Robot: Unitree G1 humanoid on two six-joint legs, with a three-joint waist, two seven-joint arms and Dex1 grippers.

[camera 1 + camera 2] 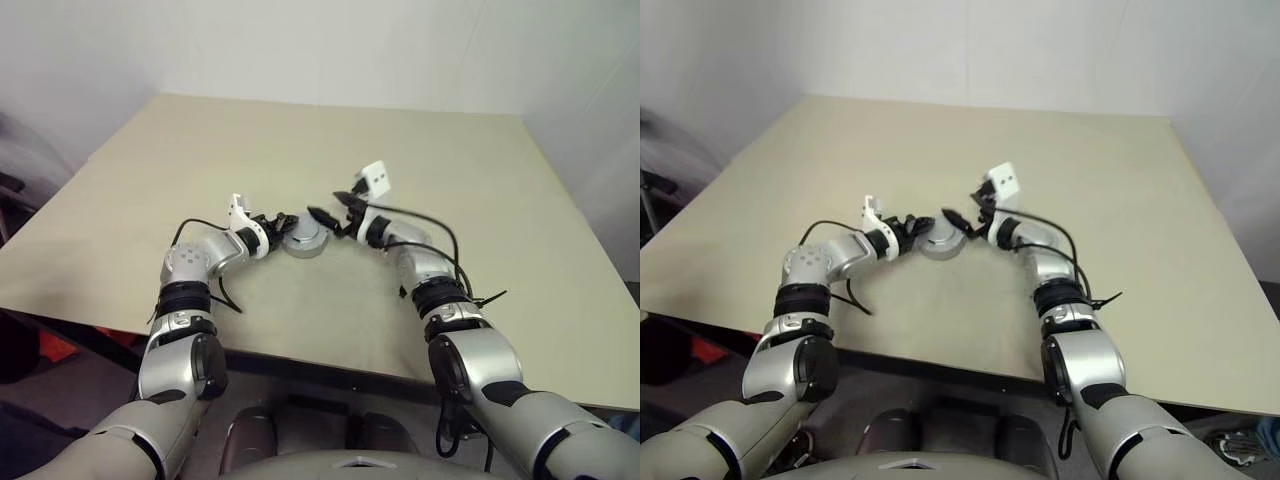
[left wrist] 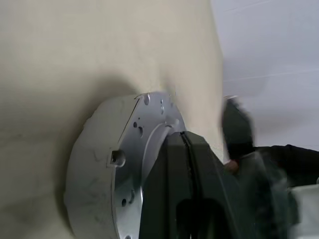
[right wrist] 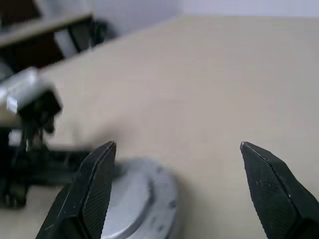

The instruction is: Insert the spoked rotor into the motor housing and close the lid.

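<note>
**Housing with lid on, held at one side**

The motor housing (image 1: pixel 304 239) sits on the tan table (image 1: pixel 330 150), near its front-centre, with the grey lid (image 2: pixel 130 164) seated on top. The left gripper (image 2: pixel 185 149) lies against the housing's left side, fingers pressed together on the lid's edge. The right gripper (image 3: pixel 177 164) hangs just right of the housing and slightly above it, jaws spread wide with nothing between them. The rotor cannot be made out.
</note>
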